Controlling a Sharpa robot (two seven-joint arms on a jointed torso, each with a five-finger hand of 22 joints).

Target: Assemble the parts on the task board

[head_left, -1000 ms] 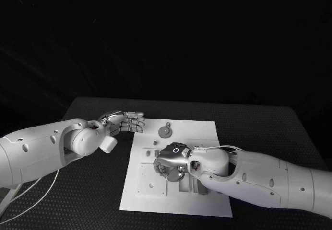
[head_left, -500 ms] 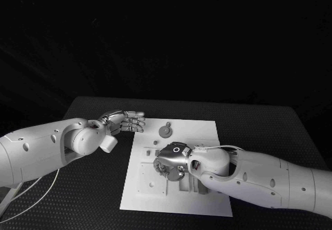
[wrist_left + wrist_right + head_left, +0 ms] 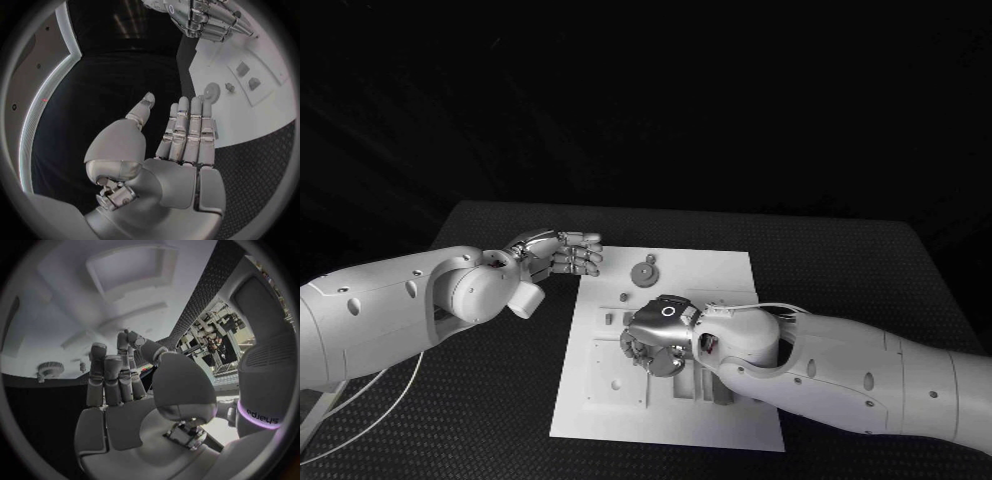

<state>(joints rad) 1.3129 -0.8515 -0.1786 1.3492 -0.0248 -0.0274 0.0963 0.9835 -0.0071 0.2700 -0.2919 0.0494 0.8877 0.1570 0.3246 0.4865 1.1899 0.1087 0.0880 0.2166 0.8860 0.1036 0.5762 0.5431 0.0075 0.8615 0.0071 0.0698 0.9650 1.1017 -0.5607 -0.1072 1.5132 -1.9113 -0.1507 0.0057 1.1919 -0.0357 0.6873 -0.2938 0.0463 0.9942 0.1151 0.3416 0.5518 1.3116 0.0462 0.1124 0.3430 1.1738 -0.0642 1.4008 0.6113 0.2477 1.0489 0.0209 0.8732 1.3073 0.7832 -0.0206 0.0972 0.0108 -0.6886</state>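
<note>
We see the right robot hand low over the middle of the task board, fingers curled down toward its recesses; whether it holds a part we cannot tell. The left robot hand hovers just off the board's far left corner above the black surface, fingers straight and together, holding nothing. A round gear part lies on the board beyond the right hand.
</note>
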